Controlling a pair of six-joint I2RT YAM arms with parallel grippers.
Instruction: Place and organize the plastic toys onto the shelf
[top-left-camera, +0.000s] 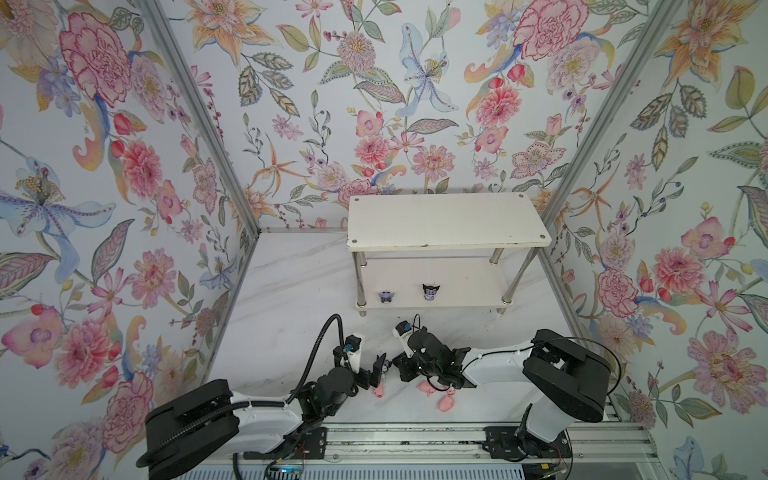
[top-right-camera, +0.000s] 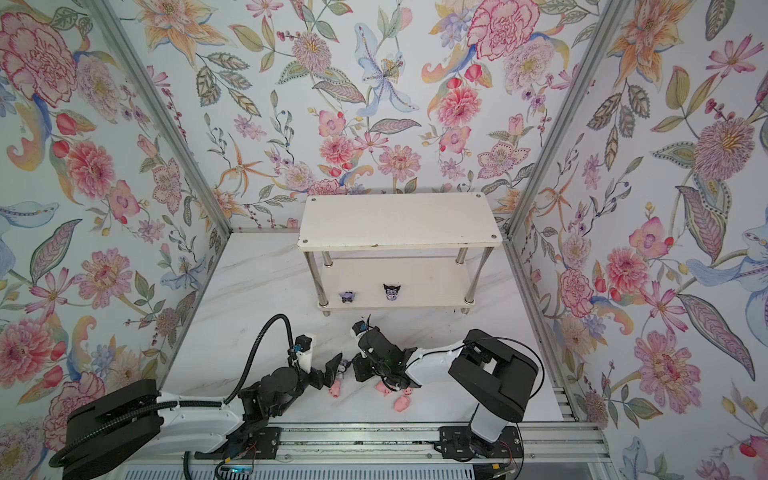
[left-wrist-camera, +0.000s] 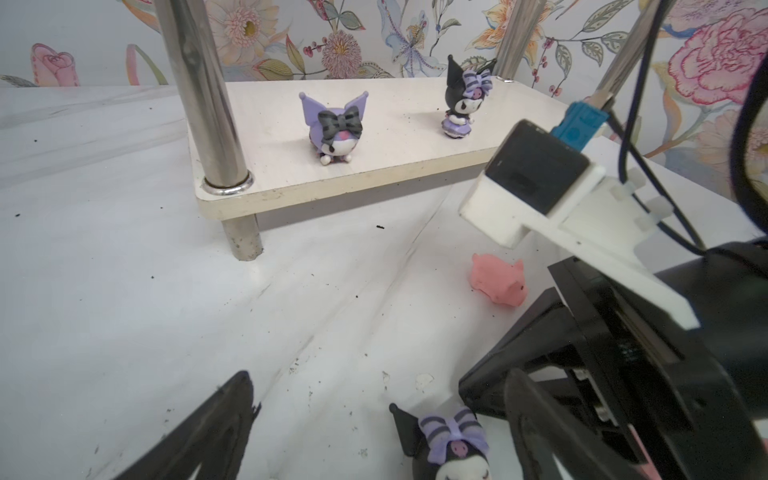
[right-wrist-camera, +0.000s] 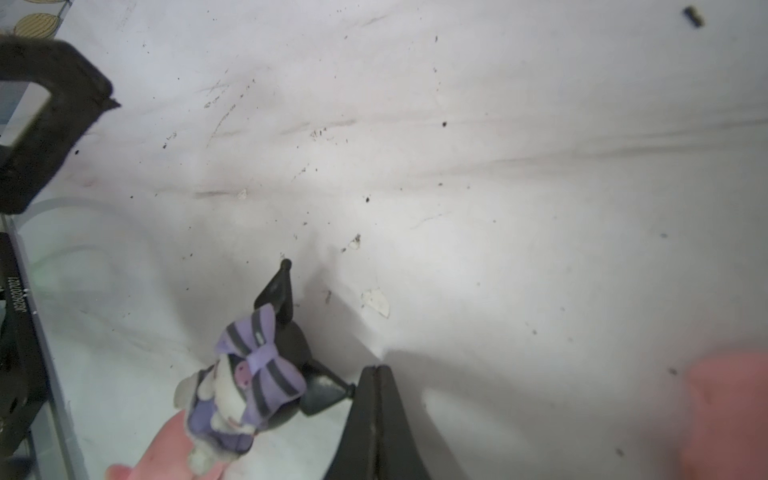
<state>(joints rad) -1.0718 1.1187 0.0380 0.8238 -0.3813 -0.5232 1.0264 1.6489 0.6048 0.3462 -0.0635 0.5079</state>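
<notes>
Pink pigs (top-left-camera: 446, 403) lie near on the tabletop (top-left-camera: 291, 299) by the clenched, empty right jaws, just beside a bowed figurine (left-wrist-camera: 451, 446) between the released left jaws. Two more figurines (top-left-camera: 431, 291) stand on the far shelf's (top-left-camera: 446, 220) lower board, amid speckled marble and floral walls (top-left-camera: 124, 166).

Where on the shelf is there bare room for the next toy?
Top board is wholly bare; lower board is free right of the black-eared figurine. Crowded: table between left gripper and right gripper, around pigs.
</notes>
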